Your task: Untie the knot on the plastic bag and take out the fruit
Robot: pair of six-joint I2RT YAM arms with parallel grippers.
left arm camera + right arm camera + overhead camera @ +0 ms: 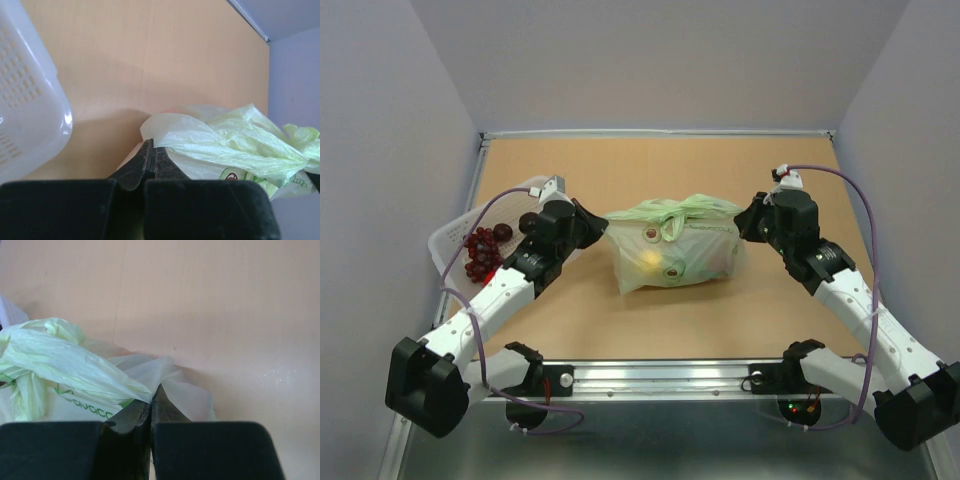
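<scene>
left claw (149, 150): clenched on plastic bag (675, 248) left end | right claw (151, 401): clenched on right end | knot (670, 216): tied

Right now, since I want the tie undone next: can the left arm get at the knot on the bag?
Probably yes, once it lets go. The left gripper is shut at the plastic bag's left corner, seemingly pinching it; the knot sits exposed on top, nearby, with nothing over it.
</scene>
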